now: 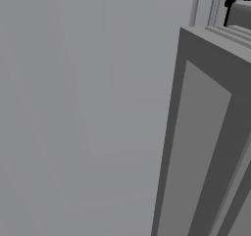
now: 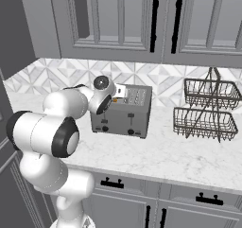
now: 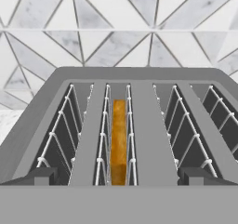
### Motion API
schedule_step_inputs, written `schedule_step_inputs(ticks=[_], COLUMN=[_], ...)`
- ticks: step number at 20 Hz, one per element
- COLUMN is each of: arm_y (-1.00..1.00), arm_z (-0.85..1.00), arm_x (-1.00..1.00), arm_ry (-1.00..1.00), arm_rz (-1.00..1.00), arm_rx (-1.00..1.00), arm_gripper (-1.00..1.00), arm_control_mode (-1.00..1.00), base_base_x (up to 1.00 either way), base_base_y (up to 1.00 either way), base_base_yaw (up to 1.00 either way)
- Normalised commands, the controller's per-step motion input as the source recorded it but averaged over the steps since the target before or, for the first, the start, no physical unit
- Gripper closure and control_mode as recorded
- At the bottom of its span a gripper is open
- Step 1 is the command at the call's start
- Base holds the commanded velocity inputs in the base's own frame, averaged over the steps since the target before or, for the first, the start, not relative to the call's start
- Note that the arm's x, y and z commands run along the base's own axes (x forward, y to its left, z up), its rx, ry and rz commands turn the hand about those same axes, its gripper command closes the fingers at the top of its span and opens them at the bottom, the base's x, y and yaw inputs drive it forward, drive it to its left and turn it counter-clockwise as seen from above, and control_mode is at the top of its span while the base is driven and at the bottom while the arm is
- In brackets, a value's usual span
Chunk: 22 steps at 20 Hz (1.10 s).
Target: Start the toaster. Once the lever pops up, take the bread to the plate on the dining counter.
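Hand view shows the bread (image 3: 119,141) in the toaster (image 3: 69,83) slot, end effector (image 3: 119,175) spread wide; right base view shows a bit of it.

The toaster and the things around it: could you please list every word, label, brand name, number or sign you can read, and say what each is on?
No readable text in any view.
Toaster: the front carries dark knobs, with no legible letters or numbers.
Bread in its slot: unmarked.
Tiled backsplash: a geometric pattern, no writing.
Wire basket rack and upper cabinet doors: plain.
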Motion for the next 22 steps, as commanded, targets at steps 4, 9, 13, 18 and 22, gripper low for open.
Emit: schedule_step_inputs(ticks=[4,9,13,18,22], arm_y=[0.0,0.0,0.0,0.0,0.0], arm_z=[0.0,0.0,0.0,0.0,0.0], arm_x=[0.0,0.0,0.0,0.0,0.0], arm_ry=[0.0,0.0,0.0,0.0,0.0], arm_rz=[0.0,0.0,0.0,0.0,0.0], arm_rx=[0.0,0.0,0.0,0.0,0.0], arm_gripper=[-1.0,-1.0,-1.0,-1.0,-1.0], arm_control_mode=[-1.0,-1.0,-1.0,-1.0,-1.0], base_base_x=[0.0,0.0,0.0,0.0,0.0], base_base_y=[0.0,0.0,0.0,0.0,0.0], base_base_yaw=[0.0,0.0,0.0,0.0,0.0])
